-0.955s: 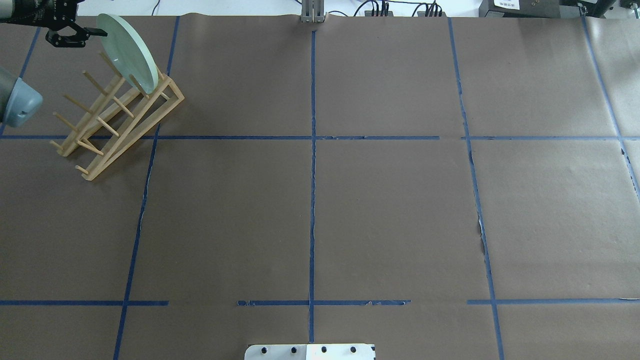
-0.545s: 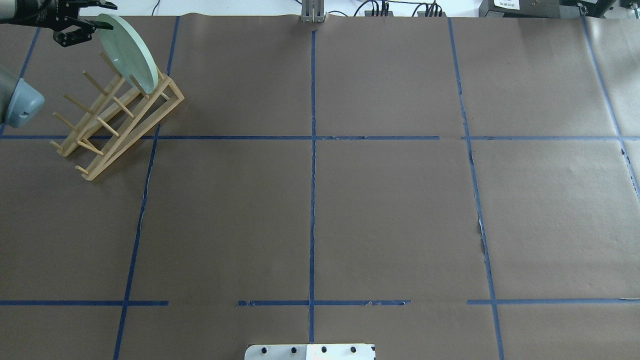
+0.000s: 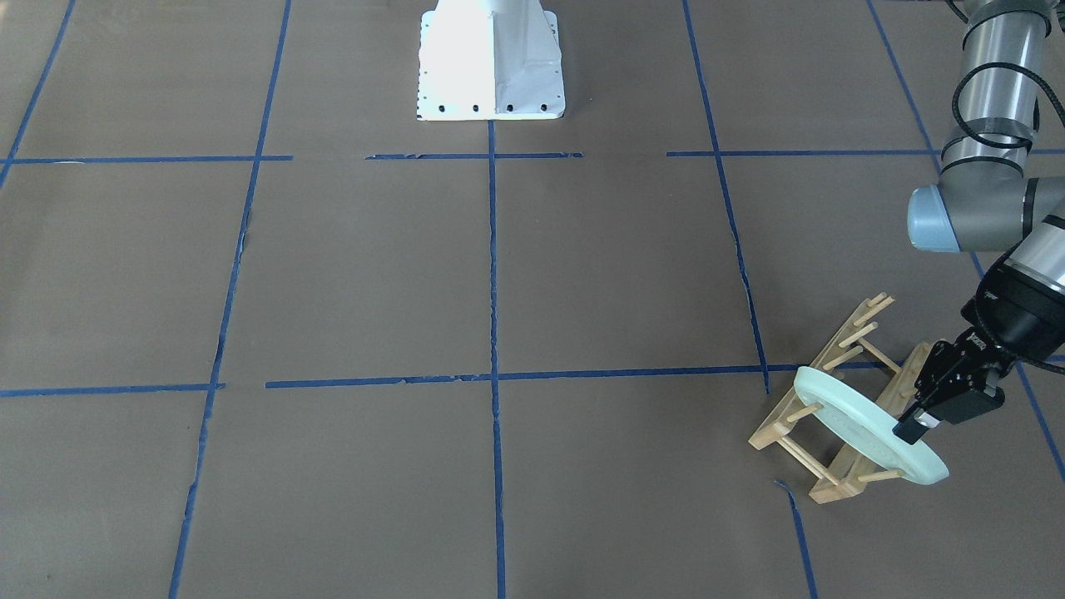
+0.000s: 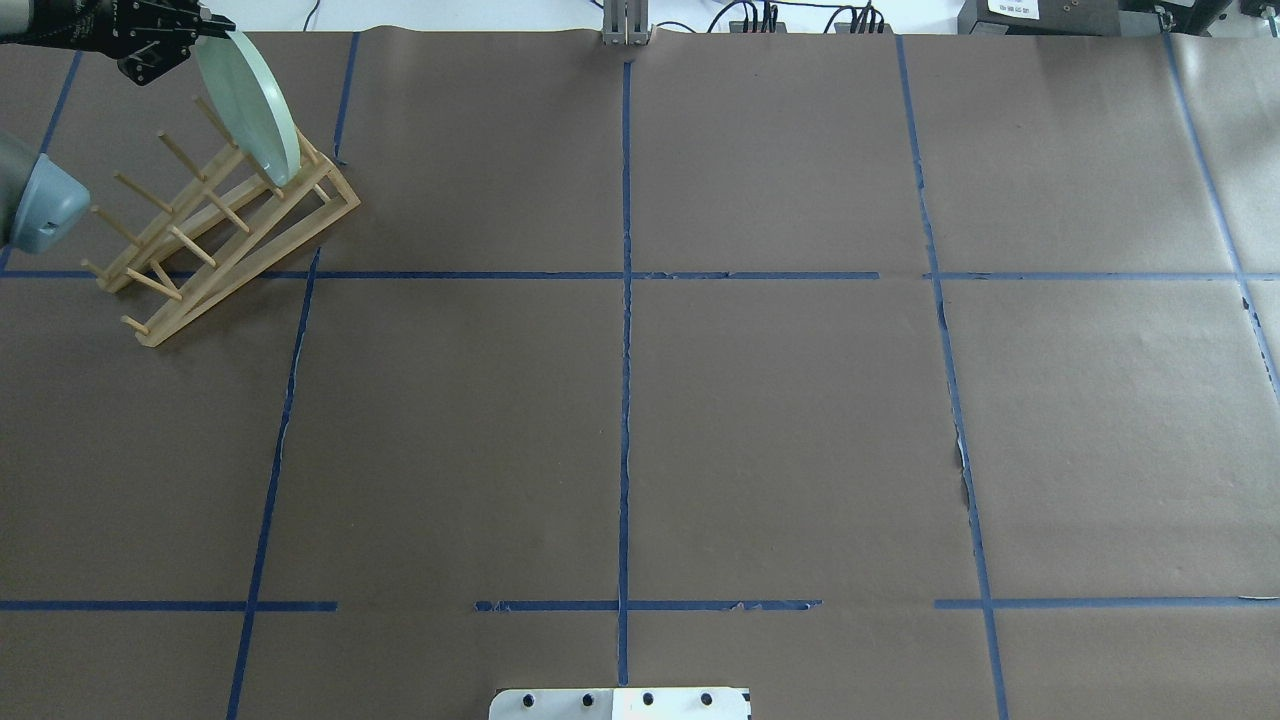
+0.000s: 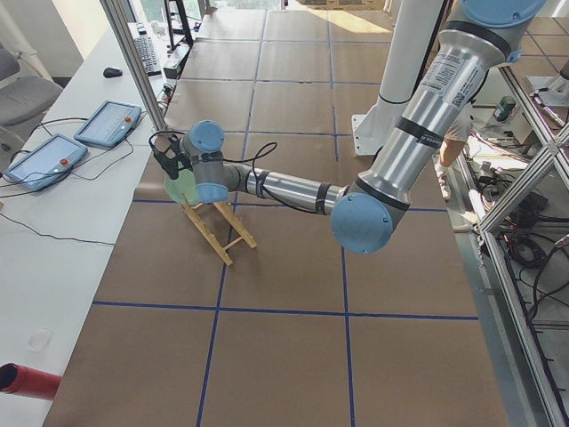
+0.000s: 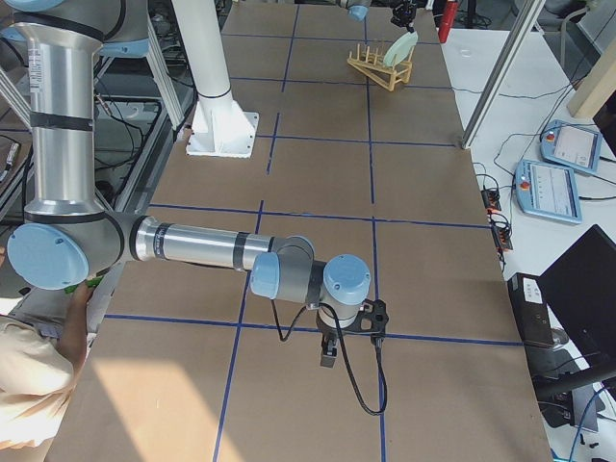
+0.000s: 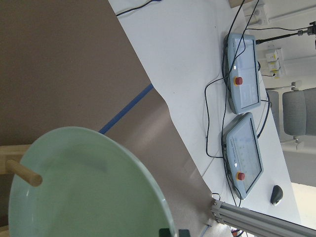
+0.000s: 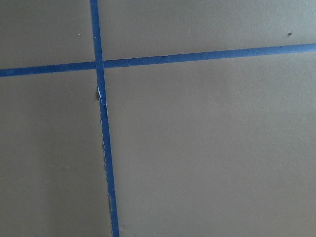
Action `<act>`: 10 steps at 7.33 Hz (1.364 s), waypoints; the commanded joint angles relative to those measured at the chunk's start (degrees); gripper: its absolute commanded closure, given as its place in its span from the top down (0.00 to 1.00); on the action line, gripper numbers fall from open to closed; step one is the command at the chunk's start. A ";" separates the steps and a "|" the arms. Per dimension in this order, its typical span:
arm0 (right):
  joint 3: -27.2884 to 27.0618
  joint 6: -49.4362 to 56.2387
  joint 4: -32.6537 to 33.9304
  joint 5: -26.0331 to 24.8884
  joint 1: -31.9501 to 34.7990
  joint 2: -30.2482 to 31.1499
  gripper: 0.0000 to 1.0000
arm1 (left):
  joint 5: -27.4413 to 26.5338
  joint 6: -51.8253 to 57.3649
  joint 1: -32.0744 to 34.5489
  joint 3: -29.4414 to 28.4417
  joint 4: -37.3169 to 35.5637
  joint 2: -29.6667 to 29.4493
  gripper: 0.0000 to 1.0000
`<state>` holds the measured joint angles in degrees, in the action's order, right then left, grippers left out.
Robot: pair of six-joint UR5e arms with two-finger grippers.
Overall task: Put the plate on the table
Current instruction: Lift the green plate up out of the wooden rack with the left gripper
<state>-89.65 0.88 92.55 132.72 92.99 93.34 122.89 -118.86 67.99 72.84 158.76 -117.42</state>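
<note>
The pale mint-green plate point(image 4: 250, 105) stands on edge between the pegs of the light wooden rack point(image 4: 215, 235), at the far left of the brown-paper table point(image 4: 780, 420). My left gripper point(image 4: 205, 28) is at the plate's top rim and shut on it. In the front-facing view one finger point(image 3: 912, 430) lies over the rim of the plate point(image 3: 861, 433). The left wrist view shows the plate point(image 7: 84, 192) close up with a peg against it. My right gripper point(image 6: 329, 352) hangs low over bare table. It is wide open.
The white robot base point(image 3: 491, 62) stands at the middle of the near table edge. Two teach pendants point(image 5: 107, 124) and cables lie on the white bench beyond the far edge, close to the rack. A person's arm point(image 6: 38, 385) shows beside the table.
My left gripper, already at the plate's top rim, closed on it. The plate turned more edge-on, and the rack slid a little to the left.
</note>
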 commanded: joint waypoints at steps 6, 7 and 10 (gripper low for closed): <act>0.00 0.00 0.00 0.00 0.00 0.00 1.00 | 0.69 -15.01 1.99 14.34 -5.35 -3.23 0.00; 0.00 0.00 0.00 0.00 0.00 0.00 1.00 | 0.17 -14.65 -3.25 14.08 -7.05 -3.95 0.00; 0.00 0.00 0.00 0.00 0.00 0.00 1.00 | -6.21 2.85 -16.44 20.89 -34.27 -7.03 0.00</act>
<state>-89.65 0.88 92.54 132.71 92.99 93.33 120.78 -124.81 56.88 89.76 137.94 -123.37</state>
